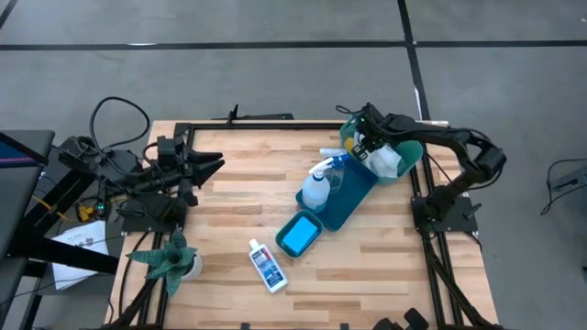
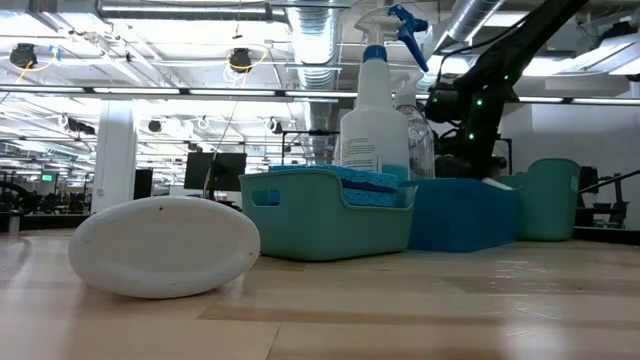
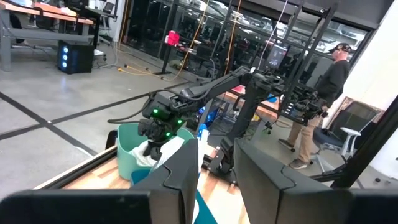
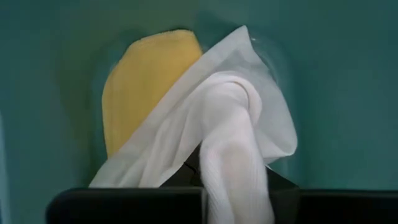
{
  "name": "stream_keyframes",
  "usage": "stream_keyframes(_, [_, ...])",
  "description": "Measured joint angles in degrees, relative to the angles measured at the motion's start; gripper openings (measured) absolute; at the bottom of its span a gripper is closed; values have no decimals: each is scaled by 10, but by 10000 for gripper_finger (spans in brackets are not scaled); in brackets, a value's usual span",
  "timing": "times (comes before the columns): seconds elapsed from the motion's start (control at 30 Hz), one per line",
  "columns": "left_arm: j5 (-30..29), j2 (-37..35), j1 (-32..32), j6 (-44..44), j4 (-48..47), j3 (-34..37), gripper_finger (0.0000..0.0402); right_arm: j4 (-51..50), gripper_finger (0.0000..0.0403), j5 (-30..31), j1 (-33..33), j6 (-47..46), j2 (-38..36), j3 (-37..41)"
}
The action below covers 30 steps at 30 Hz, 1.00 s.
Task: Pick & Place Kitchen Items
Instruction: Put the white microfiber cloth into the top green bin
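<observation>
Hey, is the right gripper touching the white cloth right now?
Touching. In the right wrist view the white cloth runs down between the right gripper's fingers, pinched there, above the yellow pad in the teal bin.

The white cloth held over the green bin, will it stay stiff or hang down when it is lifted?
Probably floppy: the white cloth hangs in soft folds from the right claw, which is shut on it. It looks light and thin. It may drape over the yellow pad beneath it in the teal bin and snag it.

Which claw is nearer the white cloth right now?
The right claw: it is shut on the white cloth over the teal bin. The left claw waits across the table.
</observation>
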State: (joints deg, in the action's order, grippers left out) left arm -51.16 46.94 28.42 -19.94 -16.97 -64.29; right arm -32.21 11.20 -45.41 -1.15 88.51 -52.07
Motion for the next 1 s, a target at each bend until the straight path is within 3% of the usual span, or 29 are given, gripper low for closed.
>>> stream_keyframes(0.2, [0, 0, 0, 0, 1, 0, 99, -1, 18, -10, 0, 1, 7, 0])
stream_keyframes(0.7, [0, 0, 0, 0, 1, 0, 99, 4, 104, -20, 7, -4, -10, 0])
stream_keyframes(1.0, [0, 0, 0, 0, 1, 0, 99, 4, 187, -12, 6, -4, -67, 0])
